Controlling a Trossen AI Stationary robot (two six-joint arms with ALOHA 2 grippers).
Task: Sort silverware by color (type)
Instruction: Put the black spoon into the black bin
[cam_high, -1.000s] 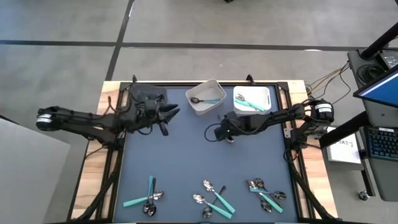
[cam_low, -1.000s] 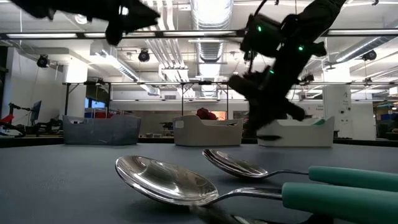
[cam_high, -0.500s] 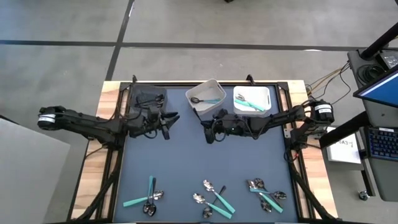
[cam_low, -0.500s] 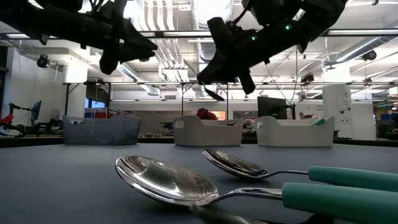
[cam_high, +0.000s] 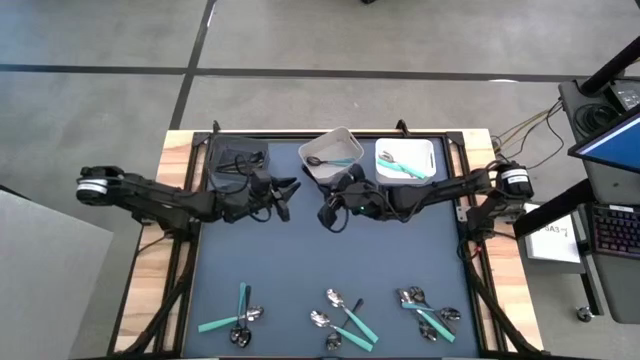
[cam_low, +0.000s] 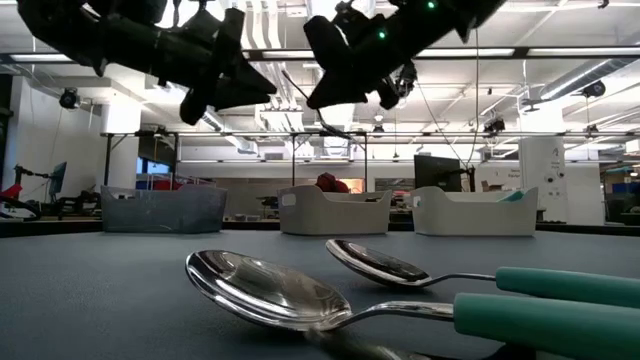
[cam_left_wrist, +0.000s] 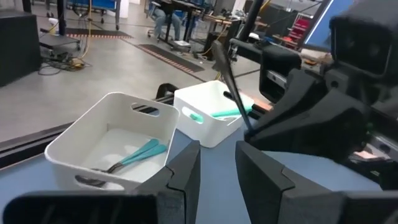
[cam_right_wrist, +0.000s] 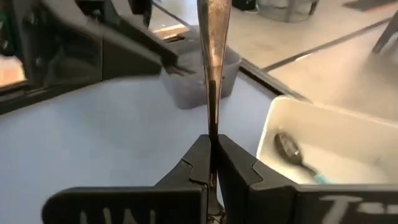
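My right gripper (cam_high: 328, 212) hangs over the table's middle, just in front of the two white bins, shut on a thin dark utensil (cam_right_wrist: 212, 68) that sticks out past its fingertips. My left gripper (cam_left_wrist: 217, 167) is open and holds nothing. It stands close to the left of the right gripper, pointing at it and the bins. More silverware lies in three clusters near the table's near edge (cam_high: 238, 315), (cam_high: 343, 318), (cam_high: 425, 310). Spoons with teal handles (cam_low: 270, 290) fill the low view's foreground. My right gripper pinches the dark utensil between its two fingers at a narrow part partway along. One part runs straight out beyond the fingertips and widens toward its free end (cam_left_wrist: 219, 53). The utensil is lifted clear of the table and slants upward.
The left white bin (cam_high: 318, 172) holds a dark spoon and a teal-handled piece. The right white bin (cam_high: 432, 160) holds teal-handled pieces. A dark grey bin (cam_high: 232, 160) stands at the far left. Bare table lies between the arms and the near clusters.
My right gripper has risen from low over the table, rolled, and gone toward the table's left edge, carrying the dark utensil up with it. My left gripper has sunk a little and gone toward the right gripper, still open.
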